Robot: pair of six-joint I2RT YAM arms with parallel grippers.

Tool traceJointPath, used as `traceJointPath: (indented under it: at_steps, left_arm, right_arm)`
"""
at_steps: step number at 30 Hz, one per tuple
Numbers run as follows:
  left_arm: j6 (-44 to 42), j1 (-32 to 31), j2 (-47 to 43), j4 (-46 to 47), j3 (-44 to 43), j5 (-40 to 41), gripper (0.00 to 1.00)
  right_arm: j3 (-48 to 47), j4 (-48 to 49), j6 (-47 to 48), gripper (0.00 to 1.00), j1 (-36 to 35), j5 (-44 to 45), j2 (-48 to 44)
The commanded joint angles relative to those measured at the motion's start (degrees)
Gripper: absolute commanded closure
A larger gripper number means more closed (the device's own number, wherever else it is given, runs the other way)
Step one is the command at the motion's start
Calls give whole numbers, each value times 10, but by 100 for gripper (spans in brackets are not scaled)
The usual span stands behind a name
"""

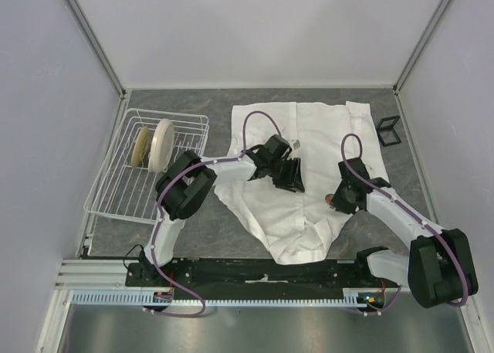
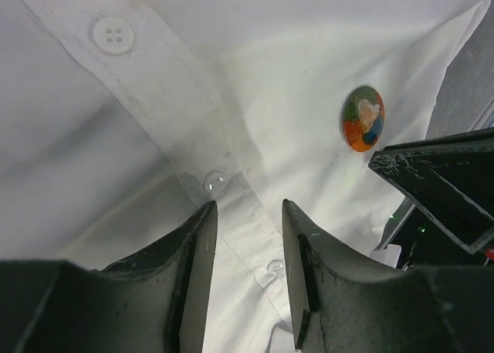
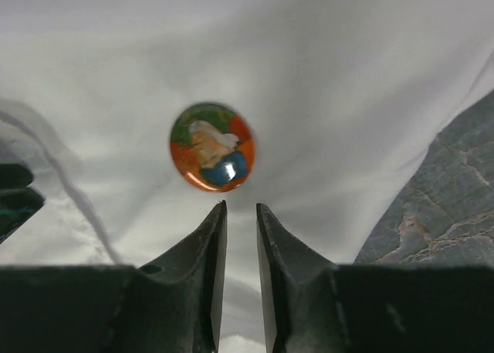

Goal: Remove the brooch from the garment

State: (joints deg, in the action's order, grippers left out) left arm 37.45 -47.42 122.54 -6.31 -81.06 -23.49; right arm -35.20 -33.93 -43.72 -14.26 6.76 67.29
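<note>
The garment (image 1: pixel 309 148) is a white button-front shirt spread on the grey table. The brooch (image 3: pixel 212 147) is a small round disc with an orange, green and blue picture, pinned to the cloth; it also shows in the left wrist view (image 2: pixel 363 119) and as a coppery dot in the top view (image 1: pixel 330 201). My right gripper (image 3: pixel 241 206) hovers just short of the brooch, jaws a narrow gap apart, nothing between them. My left gripper (image 2: pixel 248 206) is open, its fingers straddling the button placket (image 2: pixel 231 191). In the top view the left gripper (image 1: pixel 292 179) rests mid-shirt and the right gripper (image 1: pixel 337 202) at the shirt's right edge.
A white wire dish rack (image 1: pixel 116 191) with cream plates (image 1: pixel 158 143) stands at the left. A small black wire-frame stand (image 1: pixel 389 130) sits at the back right. Bare grey table (image 3: pixel 455 206) lies right of the shirt edge. Walls enclose three sides.
</note>
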Motion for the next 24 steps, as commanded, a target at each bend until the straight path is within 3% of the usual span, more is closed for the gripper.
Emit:
traceJointPath:
  at_steps: [1,10,14,24]
  left_arm:
    - [-32,-7,-30,-27,-17,-4,53]
    - [-38,-53,-32,-39,-67,-40,50]
    - [-34,-95,-22,-39,-78,-51,50]
    - [4,-163,-43,32,23,-24,55]
  right_arm:
    - [42,12,-21,75,20,9,9]
    - [105,-21,-65,76,23,-12,-101]
    - [78,-29,-30,73,24,-11,-112]
    - [-2,-41,-7,72,37,6,-77]
